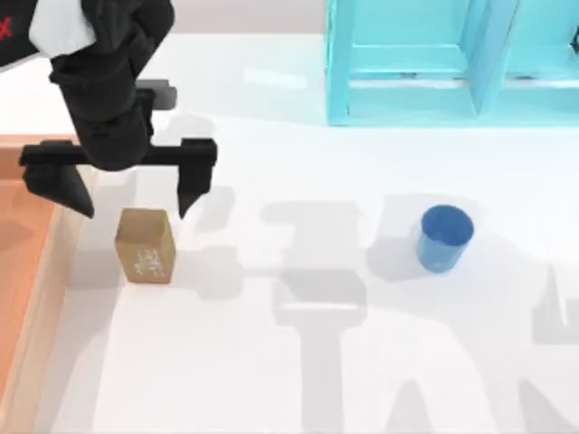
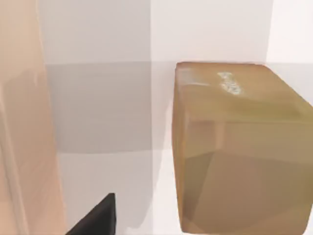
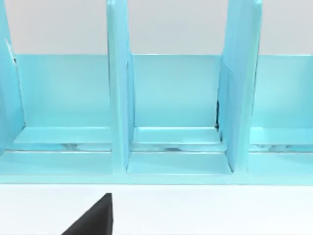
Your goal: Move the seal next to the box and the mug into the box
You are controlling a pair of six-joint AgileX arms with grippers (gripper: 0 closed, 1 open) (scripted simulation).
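The left gripper (image 1: pixel 136 206) hangs above the left part of the white table (image 1: pixel 317 380), with its two black fingers wide apart and holding nothing. One fingertip (image 1: pixel 77 201) is over the light rim of the box (image 1: pixel 50 271), the other is just behind the right back corner of the seal (image 1: pixel 146 245). In the top view the seal stands on the table just beside the right rim of the box, a small tan-brown block with a whitish engraved mark on its front side. The block does not touch the rim but is a little apart from it. In the left wrist view the seal (image 2: pixel 239 147) is large and close, the whitish mark (image 2: pixel 229 82) is on its front side, the pale rim of the box (image 2: pixel 22 122) runs along one side, and one dark finger (image 2: pixel 95 218) comes in from the edge.

The mug (image 1: pixel 444 237), a small blue cup, stands upright on the table well apart from the seal, toward the right side. Behind it, at the far edge, is the cyan shelf unit (image 1: pixel 407 63).

The right wrist view looks at the compartments of the cyan shelf unit (image 3: pixel 171 98), with one dark finger (image 3: pixel 93 218) of the right gripper at the edge; I cannot tell if its jaws are apart or together
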